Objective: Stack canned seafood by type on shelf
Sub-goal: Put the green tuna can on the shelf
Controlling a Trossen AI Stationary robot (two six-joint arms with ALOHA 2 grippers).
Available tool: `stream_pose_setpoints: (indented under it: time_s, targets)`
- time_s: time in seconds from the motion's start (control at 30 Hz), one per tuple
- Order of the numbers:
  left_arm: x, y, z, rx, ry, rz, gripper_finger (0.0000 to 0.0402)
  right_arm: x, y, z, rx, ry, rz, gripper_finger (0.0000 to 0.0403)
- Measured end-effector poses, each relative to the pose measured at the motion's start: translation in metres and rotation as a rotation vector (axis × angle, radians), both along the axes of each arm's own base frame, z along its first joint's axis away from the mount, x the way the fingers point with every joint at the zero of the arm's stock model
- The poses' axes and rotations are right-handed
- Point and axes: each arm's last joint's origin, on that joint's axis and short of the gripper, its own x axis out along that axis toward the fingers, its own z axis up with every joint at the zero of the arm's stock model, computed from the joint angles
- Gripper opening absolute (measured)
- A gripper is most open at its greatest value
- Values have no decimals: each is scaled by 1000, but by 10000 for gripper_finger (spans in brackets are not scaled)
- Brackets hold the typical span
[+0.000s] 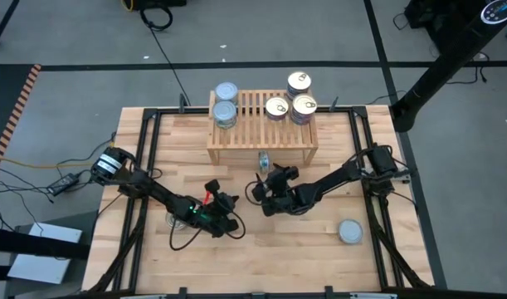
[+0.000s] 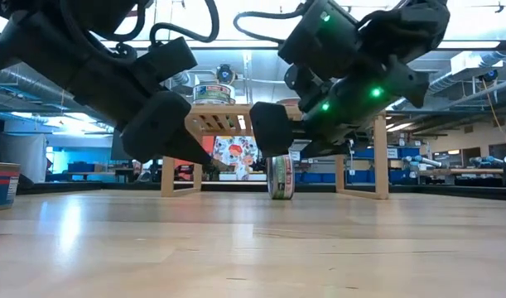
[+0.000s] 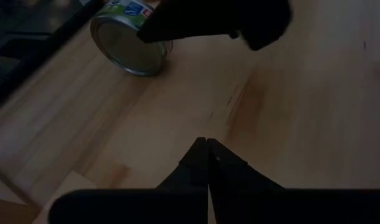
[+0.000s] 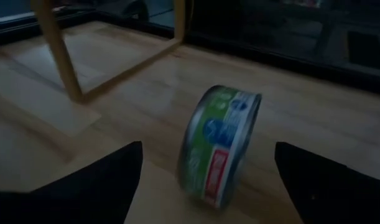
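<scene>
Right wrist view: the right gripper (image 4: 205, 177) is held low with its fingers spread wide on either side of a green-labelled tin (image 4: 217, 144) standing on its rim, apparently positioned for a grasp. That tin lies on the table (image 1: 286, 249) just in front of the shelf (image 1: 253, 141). The left gripper (image 3: 207, 149), fingers pressed together, is parked nearby. Two silvery tins (image 1: 225, 103) and three golden tins (image 1: 290, 100) are grouped separately on the shelf; two other tins are left on the table.

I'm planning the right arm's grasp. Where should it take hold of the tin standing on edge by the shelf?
Probably across its two flat faces. The tin stands on its rim in front of the shelf, label band facing the open right gripper, so the fingers can close on lid and base.
</scene>
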Motion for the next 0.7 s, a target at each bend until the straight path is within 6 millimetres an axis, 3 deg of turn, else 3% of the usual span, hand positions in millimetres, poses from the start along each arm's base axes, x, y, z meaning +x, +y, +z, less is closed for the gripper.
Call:
stream_pose_setpoints:
  time_s: [0.4, 0.7]
  targets:
    - [0, 0, 0, -3, -3, 3, 2, 4, -17, -1, 44, 2, -18, 342]
    - [0, 0, 0, -10, -5, 9, 2, 4, -18, -1, 23, 51, 5, 218]
